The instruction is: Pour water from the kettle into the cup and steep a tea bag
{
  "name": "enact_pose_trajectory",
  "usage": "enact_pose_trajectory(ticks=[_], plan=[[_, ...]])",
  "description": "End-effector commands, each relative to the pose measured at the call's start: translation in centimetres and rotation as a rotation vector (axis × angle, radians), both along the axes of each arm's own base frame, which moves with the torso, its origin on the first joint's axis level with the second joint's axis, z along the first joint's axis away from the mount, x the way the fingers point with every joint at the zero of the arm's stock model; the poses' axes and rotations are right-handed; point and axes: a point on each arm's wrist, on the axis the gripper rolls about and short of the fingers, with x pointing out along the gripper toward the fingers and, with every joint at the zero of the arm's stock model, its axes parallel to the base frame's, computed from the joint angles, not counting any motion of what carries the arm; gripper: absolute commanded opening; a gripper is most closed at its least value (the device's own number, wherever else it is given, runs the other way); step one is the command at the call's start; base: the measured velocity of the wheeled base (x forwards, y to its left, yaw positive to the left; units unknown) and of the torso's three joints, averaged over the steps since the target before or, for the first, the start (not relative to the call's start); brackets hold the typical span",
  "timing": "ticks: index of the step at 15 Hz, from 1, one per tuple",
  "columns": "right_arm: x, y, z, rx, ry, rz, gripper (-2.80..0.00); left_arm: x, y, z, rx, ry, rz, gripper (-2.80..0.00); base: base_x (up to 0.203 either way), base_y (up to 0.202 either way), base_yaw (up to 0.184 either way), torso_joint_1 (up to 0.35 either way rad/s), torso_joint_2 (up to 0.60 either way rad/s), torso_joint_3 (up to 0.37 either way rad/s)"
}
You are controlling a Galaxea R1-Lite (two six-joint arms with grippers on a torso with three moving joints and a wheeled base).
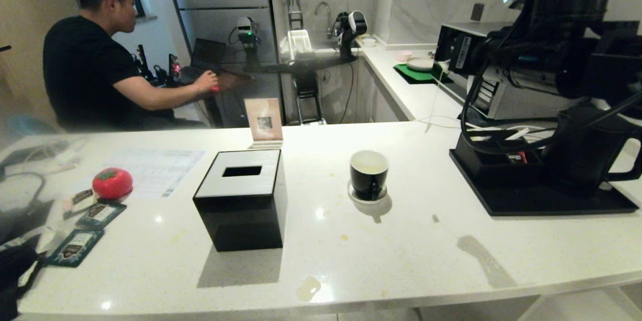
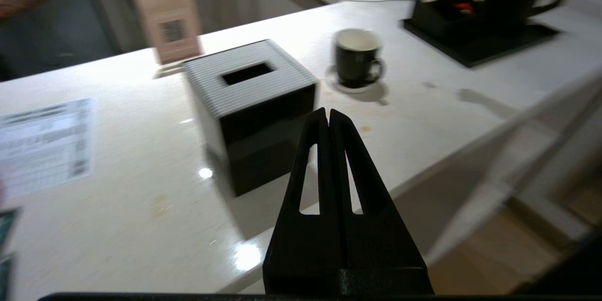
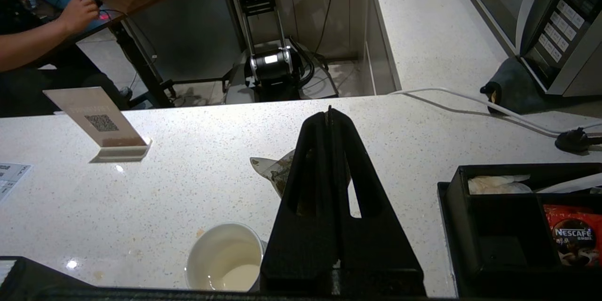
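Only wrist-visible: right hand (image 3: 329, 115) pinching tea bag (image 3: 277, 171)

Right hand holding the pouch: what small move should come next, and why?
Probably carry the right hand over the cup and lower it. It is shut on the tea bag, which shows against bare counter beside the cup, not yet inside it.
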Motion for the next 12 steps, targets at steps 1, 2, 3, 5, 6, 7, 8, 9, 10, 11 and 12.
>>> enact_pose_trajectory(ticks=[1,2,3,5,6,7,8,9,10,11,12], plan=[[0.2,0.1,0.1,0.003,-0.005,-0.001,-2.80,3.2,-0.6,1.3,-0.017,0.091,-0.101,-2.80,0.000,0.000,0.000,0.000,0.00,0.000],[0.2,0.1,0.2,0.007,-0.009,-0.001,-2.80,4.1,-1.0,1.8,-0.029,0.101,-0.151,-2.80,0.000,0.000,0.000,0.000,0.00,0.000],[0.2,0.1,0.2,0.007,-0.009,-0.001,-2.80,5.1,-1.5,2.2,-0.037,0.109,-0.191,-2.80,0.000,0.000,0.000,0.000,0.00,0.000],[0.2,0.0,0.2,0.007,-0.009,-0.002,-2.80,7.3,-2.7,2.9,-0.039,0.123,-0.257,-2.80,0.000,0.000,0.000,0.000,0.00,0.000],[0.2,0.0,0.2,0.007,-0.009,-0.002,-2.80,8.5,-3.4,3.1,-0.038,0.128,-0.288,-2.80,0.000,0.000,0.000,0.000,0.00,0.000],[0.2,0.0,0.2,0.007,-0.009,-0.002,-2.80,9.7,-4.2,3.2,-0.039,0.129,-0.317,-2.80,0.000,0.000,0.000,0.000,0.00,0.000],[0.2,0.0,0.2,0.006,-0.008,-0.001,-2.80,10.8,-5.0,3.2,-0.039,0.131,-0.343,-2.80,0.000,0.000,0.000,0.000,0.00,0.000],[0.1,0.0,0.3,0.007,-0.010,-0.002,-2.80,11.9,-5.7,3.1,-0.038,0.130,-0.364,-2.80,0.000,0.000,0.000,0.000,0.00,0.000],[0.1,0.0,0.6,0.010,-0.017,-0.002,-2.80,12.9,-6.5,2.9,-0.039,0.126,-0.384,-2.80,0.000,0.000,0.000,0.000,0.00,0.000],[0.0,0.0,0.8,0.012,-0.023,-0.001,-2.80,13.8,-7.3,2.6,-0.039,0.121,-0.404,-2.80,0.000,0.000,0.000,0.000,0.00,0.000],[0.0,0.0,1.0,0.013,-0.025,-0.001,-2.80,14.6,-8.0,2.4,-0.039,0.118,-0.420,-2.80,0.000,0.000,0.000,0.000,0.00,0.000]])
